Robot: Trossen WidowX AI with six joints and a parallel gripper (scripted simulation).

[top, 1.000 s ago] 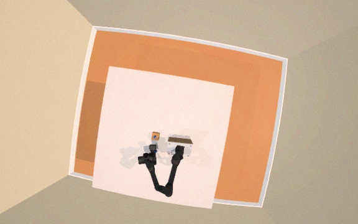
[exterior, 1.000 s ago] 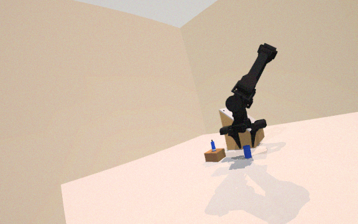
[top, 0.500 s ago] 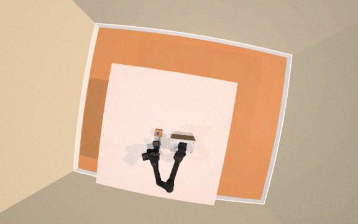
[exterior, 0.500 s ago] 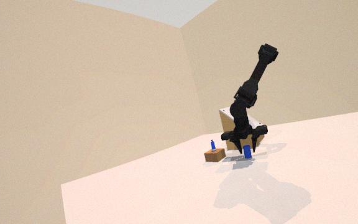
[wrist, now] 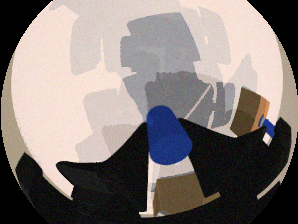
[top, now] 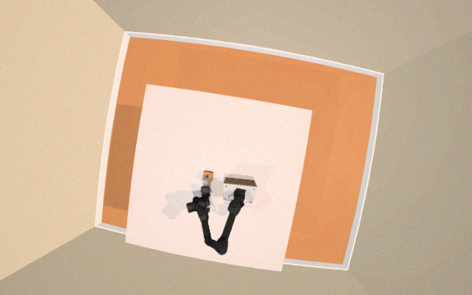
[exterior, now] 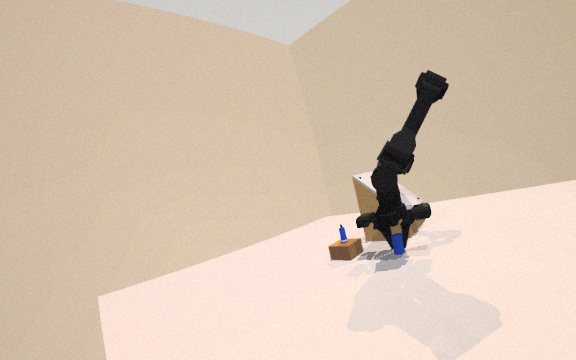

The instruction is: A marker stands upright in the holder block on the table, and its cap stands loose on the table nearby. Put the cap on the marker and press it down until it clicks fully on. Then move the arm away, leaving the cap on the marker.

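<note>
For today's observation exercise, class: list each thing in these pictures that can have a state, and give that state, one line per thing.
Blue cylindrical marker cap: upright on the table, between the gripper's fingers, not yet on the marker.
Blue marker: upright in its holder, uncapped.
Small brown holder block: resting on the table, holding the marker.
Black parallel-jaw gripper: lowered to the table, shut on the cap.

A bare test room: plain beige walls [exterior: 143, 125], one pale table [exterior: 493, 280].
</note>
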